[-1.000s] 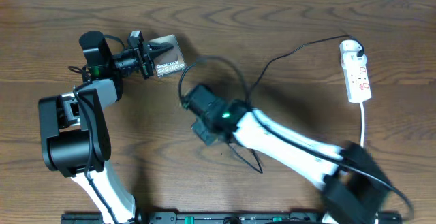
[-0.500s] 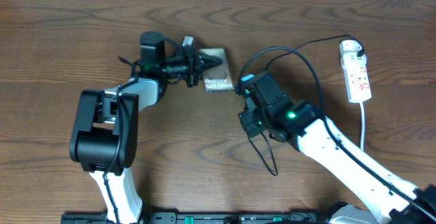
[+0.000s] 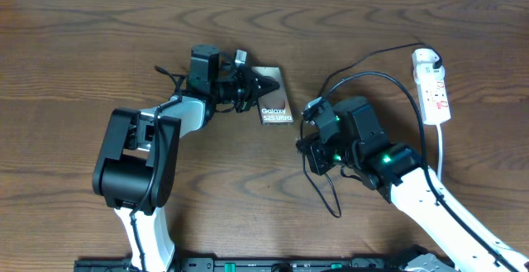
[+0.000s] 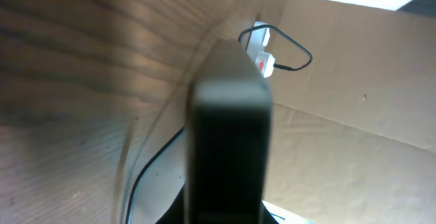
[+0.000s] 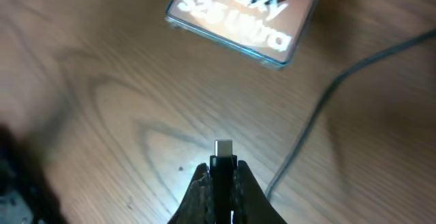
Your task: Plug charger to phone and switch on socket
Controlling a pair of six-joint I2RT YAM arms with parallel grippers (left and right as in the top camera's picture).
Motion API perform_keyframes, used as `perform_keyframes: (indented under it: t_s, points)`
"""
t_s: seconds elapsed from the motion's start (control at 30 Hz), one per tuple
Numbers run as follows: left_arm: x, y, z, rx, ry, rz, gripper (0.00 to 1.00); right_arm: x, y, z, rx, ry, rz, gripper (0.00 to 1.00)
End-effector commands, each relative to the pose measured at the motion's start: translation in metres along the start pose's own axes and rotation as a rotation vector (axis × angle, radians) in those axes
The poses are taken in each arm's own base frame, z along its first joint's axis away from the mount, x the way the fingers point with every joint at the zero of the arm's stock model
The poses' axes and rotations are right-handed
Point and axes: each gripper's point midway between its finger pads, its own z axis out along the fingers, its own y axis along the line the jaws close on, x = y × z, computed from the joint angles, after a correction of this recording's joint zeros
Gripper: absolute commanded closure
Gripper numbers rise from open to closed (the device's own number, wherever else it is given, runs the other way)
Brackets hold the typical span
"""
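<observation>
The phone (image 3: 273, 97) is a grey-brown slab with a white "Galaxy S25 Ultra" label, at the table's middle, toward the back. My left gripper (image 3: 245, 84) is shut on its upper left end. In the left wrist view the phone (image 4: 228, 129) shows edge-on as a dark slab and hides the fingers. My right gripper (image 3: 312, 113) is just right of the phone. In the right wrist view it is shut (image 5: 223, 173) on the charger plug (image 5: 223, 157). The metal tip points at the phone's label end (image 5: 238, 9), with bare wood between them. The black cable (image 3: 372, 78) loops back to the white socket (image 3: 433, 86).
The socket lies near the right edge, and its thick white cord (image 3: 440, 152) runs toward the front. It also shows far off in the left wrist view (image 4: 262, 50). Slack cable (image 3: 324, 185) loops on the table under my right arm.
My left gripper has carried the phone right from the far left toward the middle, and turned it. My right gripper has moved right with the plug and now faces the phone's label end.
</observation>
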Motion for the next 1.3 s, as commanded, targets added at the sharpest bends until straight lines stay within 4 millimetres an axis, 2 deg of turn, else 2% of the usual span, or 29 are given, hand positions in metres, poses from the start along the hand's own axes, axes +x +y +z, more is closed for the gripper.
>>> perform_keyframes:
  t_s: [0.0, 0.23, 0.53, 0.83, 1.1, 1.27]
  points:
    - [-0.006, -0.010, -0.001, 0.015, -0.016, 0.050, 0.93, 0.011, 0.010, 0.003, -0.130, 0.003, 0.041, 0.99]
    - [-0.013, -0.010, -0.001, 0.007, -0.058, -0.031, 0.92, 0.017, 0.007, 0.007, -0.176, -0.024, 0.020, 0.99]
    - [-0.019, -0.026, -0.002, 0.060, -0.080, 0.049, 0.93, 0.026, -0.001, 0.018, -0.196, -0.091, 0.021, 0.99]
    - [-0.024, -0.030, -0.002, 0.066, -0.105, 0.070, 0.93, 0.014, -0.003, 0.025, -0.216, -0.160, -0.018, 0.99]
    - [-0.025, -0.045, -0.003, 0.113, -0.117, 0.189, 0.93, 0.010, 0.002, 0.041, -0.303, -0.173, -0.039, 0.99]
    - [-0.023, -0.046, -0.001, 0.112, -0.114, 0.239, 0.93, -0.001, 0.004, 0.042, -0.326, -0.217, -0.049, 0.99]
